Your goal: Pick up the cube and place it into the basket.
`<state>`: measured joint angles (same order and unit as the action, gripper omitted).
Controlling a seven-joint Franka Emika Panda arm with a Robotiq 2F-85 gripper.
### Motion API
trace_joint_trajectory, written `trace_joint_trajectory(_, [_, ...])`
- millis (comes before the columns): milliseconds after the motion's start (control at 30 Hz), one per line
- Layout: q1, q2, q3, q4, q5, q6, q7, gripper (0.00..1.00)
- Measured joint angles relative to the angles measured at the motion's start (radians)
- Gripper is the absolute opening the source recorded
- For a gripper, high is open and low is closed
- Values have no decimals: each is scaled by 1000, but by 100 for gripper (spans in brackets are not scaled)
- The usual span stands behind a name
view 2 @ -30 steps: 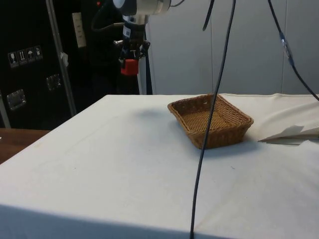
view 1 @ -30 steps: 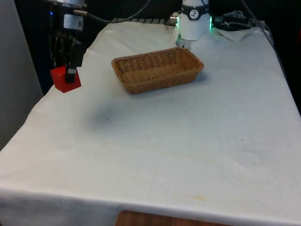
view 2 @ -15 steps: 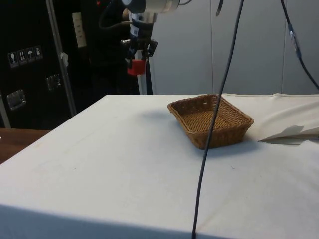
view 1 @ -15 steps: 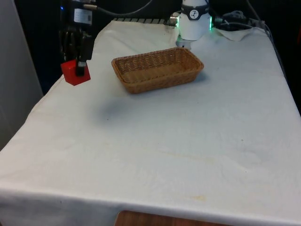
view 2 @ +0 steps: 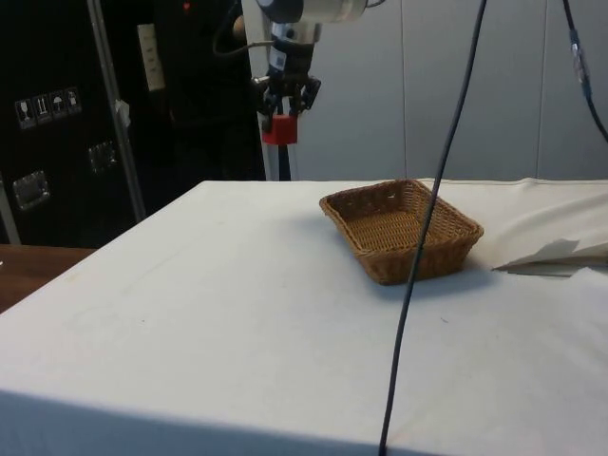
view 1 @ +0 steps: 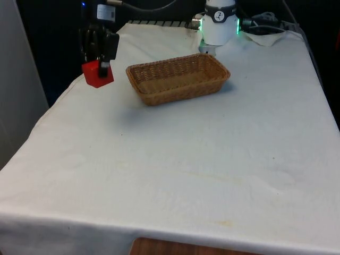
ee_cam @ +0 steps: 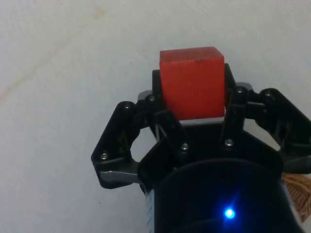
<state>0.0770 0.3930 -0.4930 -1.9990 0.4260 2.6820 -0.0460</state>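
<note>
A red cube [view 1: 97, 74] hangs in the air, held by my black gripper [view 1: 100, 66], which is shut on it. It is well above the white cloth, off the brown wicker basket's [view 1: 178, 77] end on the front view's left. From the side the cube [view 2: 279, 129] and gripper [view 2: 283, 116] are high above the table, short of the basket [view 2: 403, 229]. In the wrist view the cube [ee_cam: 193, 81] sits squeezed between the two fingers [ee_cam: 165, 116] of the gripper [ee_cam: 194, 92], with cloth below it.
The robot's white base [view 1: 220, 24] stands behind the basket. Crumpled white cloth and cables [view 1: 265, 29] lie at the far end on the front view's right. A thin cable [view 2: 423, 247] hangs down across the side view.
The gripper has carried the red cube towards the basket, moving to the front view's right and slightly farther back over the last second. The basket has not moved.
</note>
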Motion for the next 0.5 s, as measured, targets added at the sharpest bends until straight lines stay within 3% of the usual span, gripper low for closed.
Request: trace_joint_trajectory(500, [4, -109, 3, -158, -34, 60, -40, 1])
